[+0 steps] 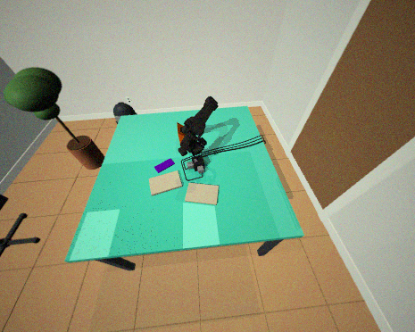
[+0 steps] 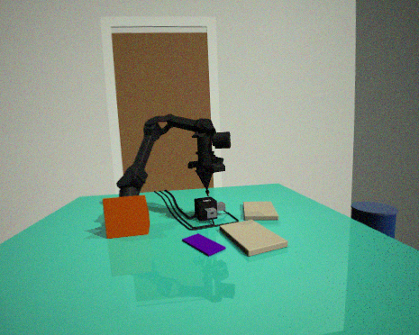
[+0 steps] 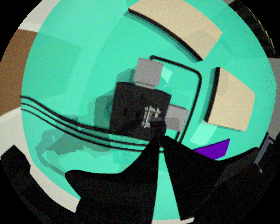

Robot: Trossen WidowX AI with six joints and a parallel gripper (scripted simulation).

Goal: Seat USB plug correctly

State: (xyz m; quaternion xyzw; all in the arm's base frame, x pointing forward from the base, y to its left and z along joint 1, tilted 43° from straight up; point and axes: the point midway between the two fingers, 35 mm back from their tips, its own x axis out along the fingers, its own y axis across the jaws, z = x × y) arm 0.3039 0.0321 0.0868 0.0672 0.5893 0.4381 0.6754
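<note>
The black power cube (image 2: 201, 211) (image 3: 127, 107) stands on the teal table (image 1: 146, 223) (image 2: 76, 279), with grey blocks on two of its sides. Pale markings (image 3: 150, 117) show on its top face, where the socket is. My gripper (image 2: 207, 189) (image 3: 160, 140) points straight down and is shut on the small dark USB plug (image 2: 207, 193) (image 3: 157, 126). The plug is just above the cube's top, near the pale markings in the wrist view. The cube's edges look slightly turned in the wrist view. The plug's way round and any contact with the socket cannot be told.
Two tan slabs lie near the cube, one (image 1: 165, 183) (image 2: 253, 236) (image 3: 233, 100) beside the purple block (image 1: 164, 165) (image 2: 204, 244), the other (image 1: 202, 194) (image 2: 260, 210) farther off. An orange block (image 2: 125, 217) stands near the arm's base. Black cables run around the cube.
</note>
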